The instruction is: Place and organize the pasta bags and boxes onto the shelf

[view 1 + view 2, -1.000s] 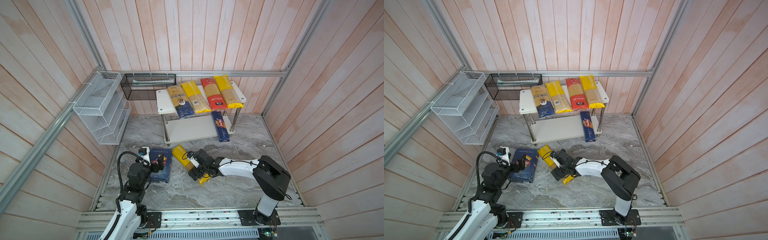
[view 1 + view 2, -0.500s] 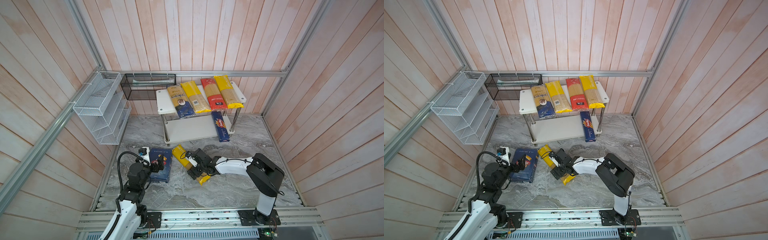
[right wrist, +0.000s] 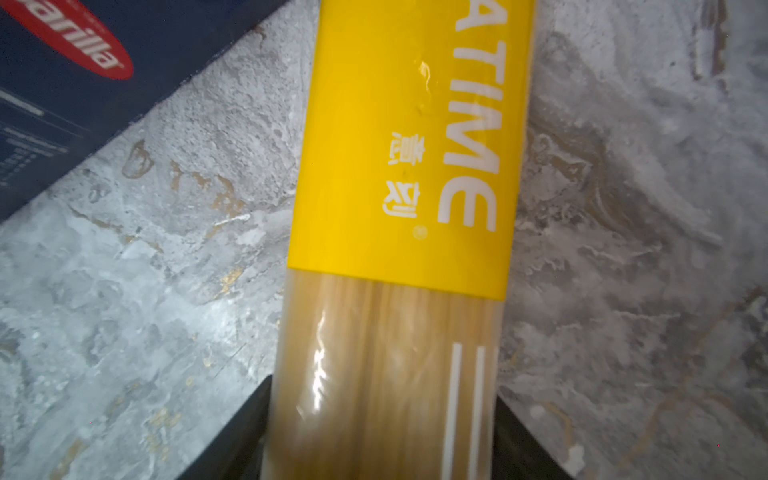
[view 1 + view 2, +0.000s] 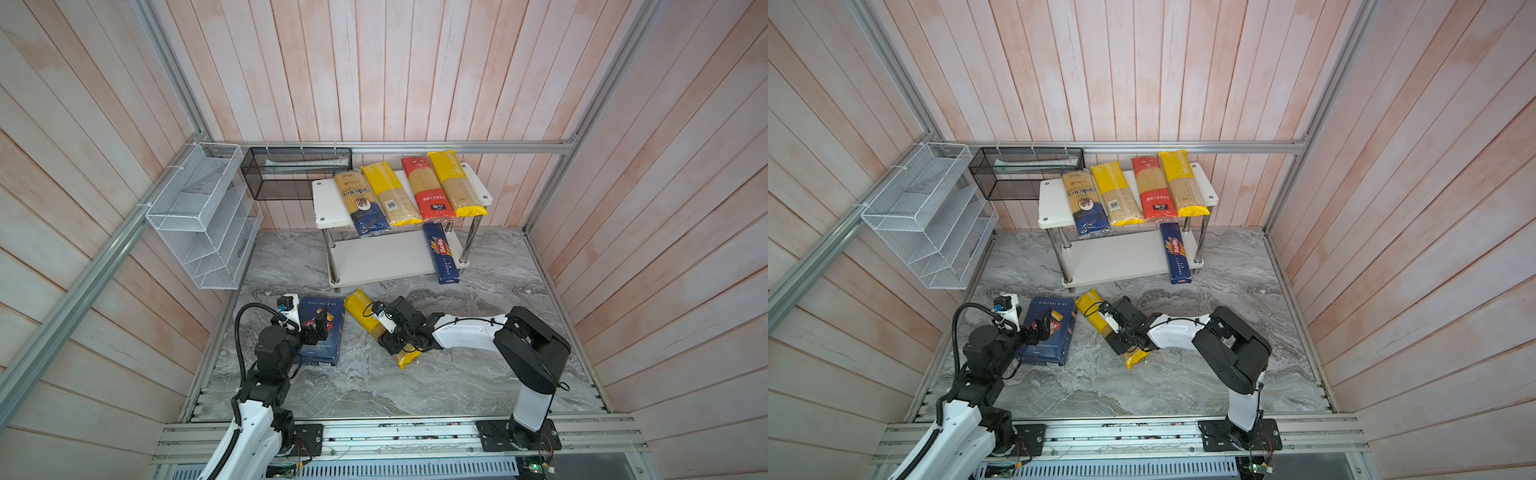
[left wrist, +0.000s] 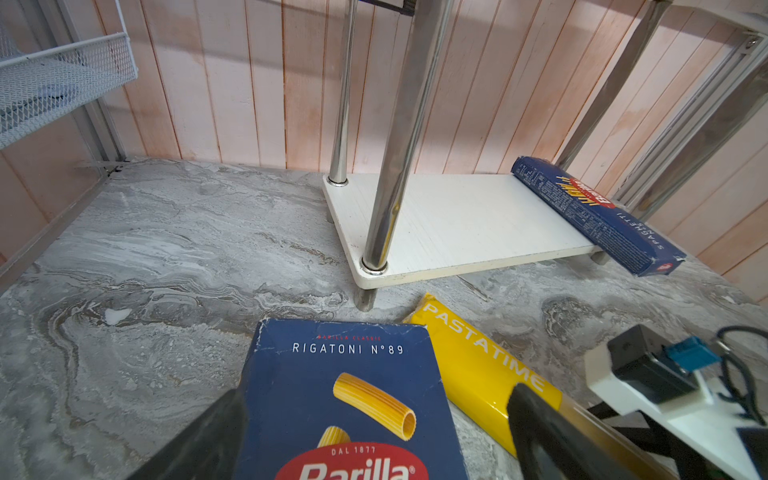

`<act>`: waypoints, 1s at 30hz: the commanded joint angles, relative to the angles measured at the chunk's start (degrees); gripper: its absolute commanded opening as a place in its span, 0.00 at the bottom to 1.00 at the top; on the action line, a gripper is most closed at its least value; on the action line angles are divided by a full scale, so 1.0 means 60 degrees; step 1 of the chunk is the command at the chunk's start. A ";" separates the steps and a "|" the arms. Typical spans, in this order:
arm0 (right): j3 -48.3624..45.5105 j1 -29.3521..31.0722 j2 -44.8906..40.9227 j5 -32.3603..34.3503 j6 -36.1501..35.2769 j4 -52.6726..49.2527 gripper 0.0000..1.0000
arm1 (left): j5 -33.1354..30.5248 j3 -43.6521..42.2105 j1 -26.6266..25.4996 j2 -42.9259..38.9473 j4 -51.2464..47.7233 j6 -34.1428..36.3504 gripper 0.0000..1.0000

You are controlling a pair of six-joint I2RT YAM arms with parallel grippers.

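Right gripper (image 3: 382,432): a second ago the jaws stood wide over the yellow plastic PASTATIME spaghetti pack (image 4: 362,305). Now they are drawing in, and the right wrist view shows the black fingers (image 3: 253,432) close to both long sides at the pack's clear middle. The grip is not yet made. The pack is not lifted; it lies slantwise on the grey marble tabletop (image 4: 415,386), just in front of the white two-tier shelf with chrome posts (image 4: 386,257). Left gripper (image 4: 321,327) is unchanged: jaws apart, empty, hovering over the wide flat dark blue Barilla rigatoni carton (image 4: 322,309), which lies just beside the yellow pack. Already on the top board, side by side, are the clear pack with dark blue end (image 4: 361,199), the yellow barcoded pack (image 4: 390,195), the red pack (image 4: 426,189) and another yellow pack (image 4: 455,185). The narrow dark blue Barilla spaghetti carton (image 4: 441,253) lies at one end of the lower board, overhanging its front. Judgement: two items remain off the shelf. Next comes the grip, then the lift. The top tier is crowded, while the lower board is mostly bare.
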 commanded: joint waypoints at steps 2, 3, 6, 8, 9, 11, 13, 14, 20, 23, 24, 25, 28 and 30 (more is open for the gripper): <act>-0.0254 0.0070 -0.0347 -0.0455 0.0399 -0.0351 0.57 | -0.0031 0.0014 0.0049 -0.0003 0.0093 0.0123 1.00; -0.0240 0.0072 -0.0397 -0.0450 0.0450 -0.0350 0.53 | -0.0041 0.0008 0.0050 0.0006 0.0093 0.0122 1.00; -0.0302 0.0071 -0.0594 -0.0420 0.0536 -0.0366 0.39 | -0.0072 0.0009 0.0049 -0.0006 0.0077 0.0105 1.00; -0.0288 0.0073 -0.0756 -0.0366 0.0587 -0.0530 0.27 | -0.0074 0.0009 0.0047 -0.0003 0.0083 0.0100 1.00; -0.0318 0.0073 -0.0857 -0.0375 0.0595 -0.0625 0.20 | -0.0061 0.0014 0.0042 0.0006 0.0088 0.0105 1.00; -0.0420 0.0071 -0.1076 -0.0295 0.0595 -0.0719 0.11 | -0.0064 0.0007 0.0041 -0.0001 0.0076 0.0106 1.00; -0.0547 0.0071 -0.1311 -0.0232 0.0579 -0.0758 0.07 | -0.0097 0.0006 0.0042 -0.0038 0.0064 0.0100 1.00; -0.0587 0.0071 -0.1402 -0.0182 0.0581 -0.0799 0.06 | -0.0103 0.0000 0.0040 -0.0065 0.0062 0.0087 1.00; -0.0807 0.0071 -0.2036 0.0144 0.0928 -0.1006 0.00 | -0.0031 -0.0005 0.0038 -0.0028 0.0064 0.0112 1.00; -0.0889 0.0073 -0.2524 0.0344 0.1166 -0.1107 0.00 | 0.0005 0.0000 0.0051 -0.0055 0.0072 0.0125 1.00; -0.0884 0.0057 -0.2679 0.0386 0.1215 -0.1170 0.00 | 0.0011 0.0004 0.0051 -0.0064 0.0065 0.0127 1.00; -0.0884 0.0056 -0.2820 0.0406 0.1259 -0.1242 0.00 | 0.0013 0.0003 0.0038 -0.0049 0.0067 0.0126 0.99; -0.0882 0.0041 -0.3169 0.0518 0.1420 -0.1402 0.00 | -0.0002 0.0008 0.0039 0.0003 0.0086 0.0128 1.00; -0.0883 -0.0027 -0.3310 0.0563 0.1582 -0.1515 0.00 | -0.0017 0.0021 0.0039 0.0032 0.0084 0.0123 1.00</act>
